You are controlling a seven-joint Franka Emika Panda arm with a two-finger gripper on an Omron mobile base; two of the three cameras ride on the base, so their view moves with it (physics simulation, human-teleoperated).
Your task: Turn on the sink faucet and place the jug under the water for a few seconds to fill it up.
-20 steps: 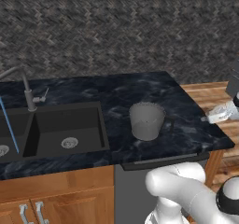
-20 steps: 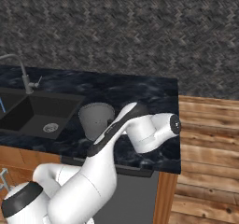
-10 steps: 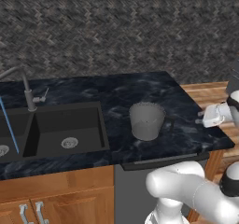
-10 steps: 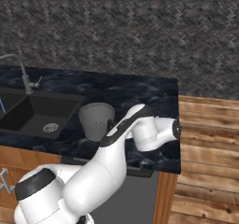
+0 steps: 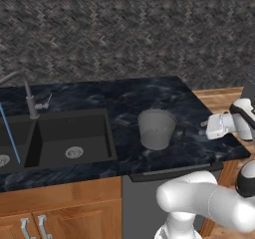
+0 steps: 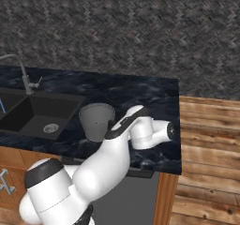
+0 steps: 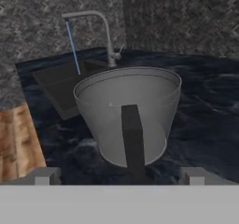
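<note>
Standing upright: 1 jug (beside 1 sink) — gripper spread wide, grasping nothing.

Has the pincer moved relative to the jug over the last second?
Yes. In the left base view the pincer has come in from the right edge toward the jug, which sits unmoved on the counter.

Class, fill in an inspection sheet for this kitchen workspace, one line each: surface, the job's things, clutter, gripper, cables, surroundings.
Surface: dark marbled counter with a black double-basin sink set in it.
Job's things: jug upright on the counter, right of the sink; faucet running, blue water falling into the left basin.
Clutter: nothing seen.
Gripper: gripper open, facing the jug, holding nothing.
Cables: nothing seen.
Surroundings: grey patterned wall, wooden cabinets, wooden floor.
</note>
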